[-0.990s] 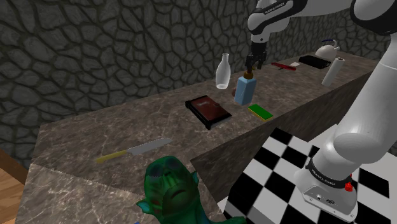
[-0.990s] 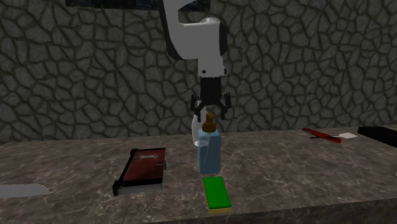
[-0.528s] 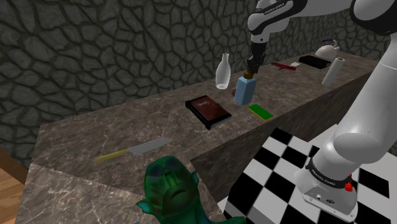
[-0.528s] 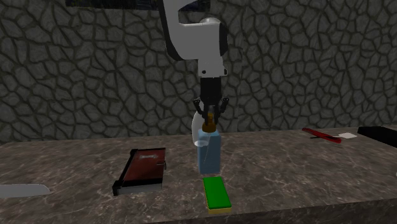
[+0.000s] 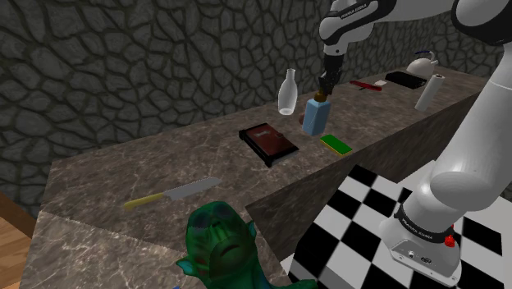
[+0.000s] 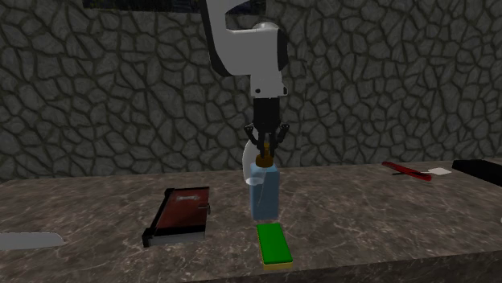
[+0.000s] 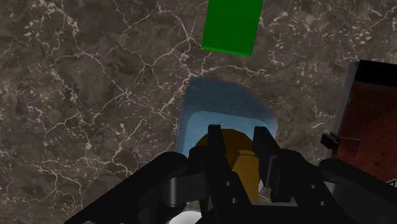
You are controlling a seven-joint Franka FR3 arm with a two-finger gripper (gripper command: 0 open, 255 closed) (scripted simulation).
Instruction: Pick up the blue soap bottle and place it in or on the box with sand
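The end effector [image 6: 263, 149] is coming down from straight above, and we are seeing its two black fingers clenched on the brown pump cap [image 7: 236, 156] of the blue soap bottle [image 6: 264, 193]. One second ago these fingers were standing apart on either side of the cap. Half a second ago they were already closed on it, and since then we are finding nothing shifted. The bottle is still standing upright on the bench [image 5: 123, 176], at the same spot.

The bottle is showing as a translucent pale blue body, rectangular with rounded shoulders. The bench is presenting a dark brown marbled surface crossed by pale veins. A flat, plain green block [image 6: 273, 243] is lying just beside the bottle, toward the bench's front edge in the second exterior view. A dark red flat case [image 6: 183, 213] with black edging is lying near the bottle, on the second exterior view's left. A white slim-necked flask [image 5: 286, 92] is standing behind the bottle, close to a wall [image 5: 123, 66] of irregular grey stones. Well apart, a knife [image 5: 172, 194] with a yellow handle and grey blade is lying flat on the bench.
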